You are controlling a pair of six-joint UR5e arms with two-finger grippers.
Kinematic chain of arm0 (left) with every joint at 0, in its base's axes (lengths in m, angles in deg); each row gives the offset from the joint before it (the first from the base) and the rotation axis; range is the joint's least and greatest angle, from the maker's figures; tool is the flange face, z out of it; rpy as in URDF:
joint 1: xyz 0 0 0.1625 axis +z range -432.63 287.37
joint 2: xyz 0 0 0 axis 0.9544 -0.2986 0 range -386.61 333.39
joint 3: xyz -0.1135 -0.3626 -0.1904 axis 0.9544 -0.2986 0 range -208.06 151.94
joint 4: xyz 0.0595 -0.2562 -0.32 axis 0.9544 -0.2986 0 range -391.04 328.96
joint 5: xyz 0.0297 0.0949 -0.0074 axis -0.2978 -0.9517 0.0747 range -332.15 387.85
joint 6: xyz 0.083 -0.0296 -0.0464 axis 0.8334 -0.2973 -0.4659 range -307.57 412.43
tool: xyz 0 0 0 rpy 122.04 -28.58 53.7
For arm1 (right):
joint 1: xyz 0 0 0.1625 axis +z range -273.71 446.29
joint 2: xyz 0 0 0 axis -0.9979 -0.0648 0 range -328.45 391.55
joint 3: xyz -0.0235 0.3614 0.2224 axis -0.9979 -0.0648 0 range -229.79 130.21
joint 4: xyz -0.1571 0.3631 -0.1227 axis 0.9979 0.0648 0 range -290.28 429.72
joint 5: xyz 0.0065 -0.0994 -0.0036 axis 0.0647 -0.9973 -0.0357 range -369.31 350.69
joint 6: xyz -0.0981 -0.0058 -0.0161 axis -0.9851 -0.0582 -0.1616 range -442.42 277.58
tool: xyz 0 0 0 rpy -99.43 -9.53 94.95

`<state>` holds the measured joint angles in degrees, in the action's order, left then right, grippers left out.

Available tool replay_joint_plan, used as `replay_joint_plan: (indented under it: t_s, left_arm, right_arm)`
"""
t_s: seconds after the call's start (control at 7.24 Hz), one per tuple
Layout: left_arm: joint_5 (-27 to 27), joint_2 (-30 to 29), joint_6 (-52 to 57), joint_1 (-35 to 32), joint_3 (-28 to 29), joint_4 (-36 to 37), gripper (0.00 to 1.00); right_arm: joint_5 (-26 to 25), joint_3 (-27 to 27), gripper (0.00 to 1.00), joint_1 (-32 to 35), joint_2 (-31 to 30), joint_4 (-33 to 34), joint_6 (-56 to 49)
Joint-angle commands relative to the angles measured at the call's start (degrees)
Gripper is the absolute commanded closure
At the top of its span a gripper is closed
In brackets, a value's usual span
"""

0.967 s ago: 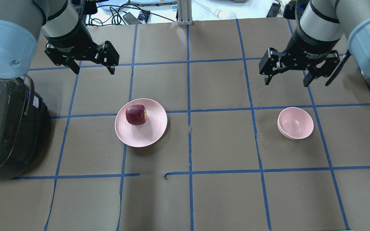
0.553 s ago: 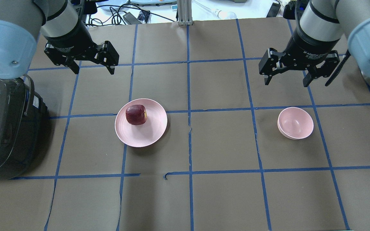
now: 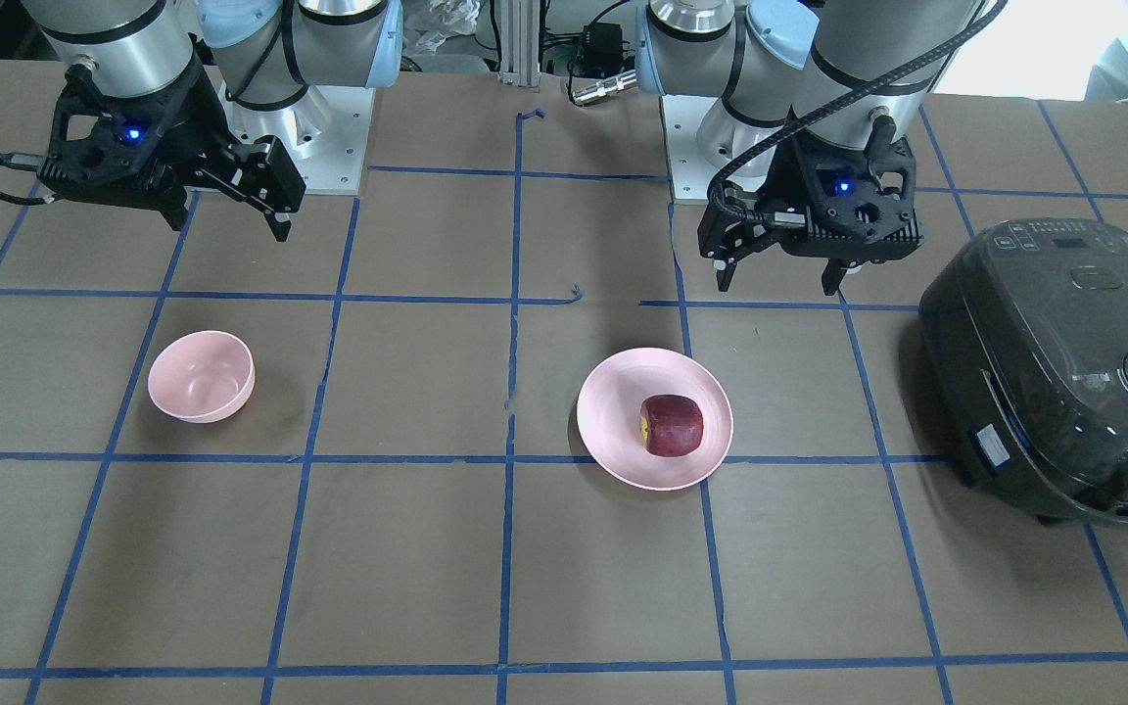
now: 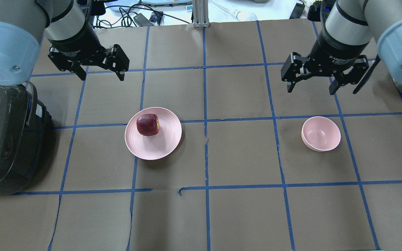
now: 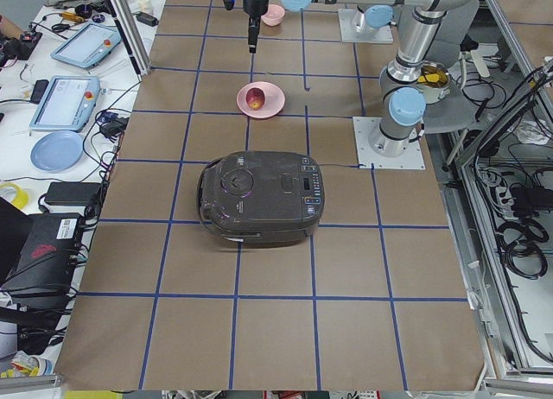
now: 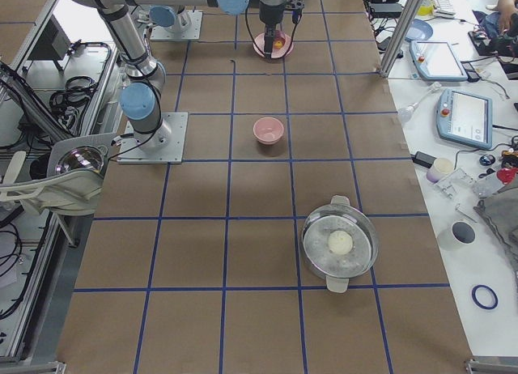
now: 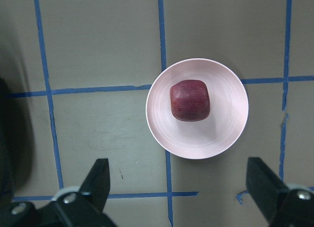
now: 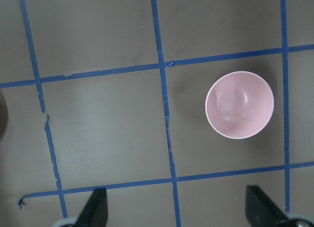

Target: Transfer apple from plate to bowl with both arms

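A: So where's the apple [image 4: 148, 124]?
B: On the plate [image 4: 162, 146], well apart from the bowl [image 4: 321, 134]. Left pincer [image 4: 101, 76] and right pincer [image 4: 311, 90] both hang wide open, holding nothing.

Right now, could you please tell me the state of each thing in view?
apple: resting on the plate, ungrasped.
plate: upright, holding the apple.
bowl: upright, empty.
left pincer: open, empty, above the table.
right pincer: open, empty, above the table.
rice cooker: lid shut.
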<state>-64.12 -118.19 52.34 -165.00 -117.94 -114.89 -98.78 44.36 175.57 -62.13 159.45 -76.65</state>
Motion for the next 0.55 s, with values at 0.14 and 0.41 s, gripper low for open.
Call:
replay_joint_plan:
  t_s: [0.14,0.41]
  left_arm:
    - [-0.05,0.0,0.0,0.0,-0.13,0.0,0.0]
    - [-0.14,0.0,0.0,0.0,-0.13,0.0,0.0]
  right_arm:
    - [-0.09,0.34,0.0,-1.12,2.43,1.32,-0.85]
    - [-0.79,0.6,0.0,-4.1,6.65,7.54,-7.04]
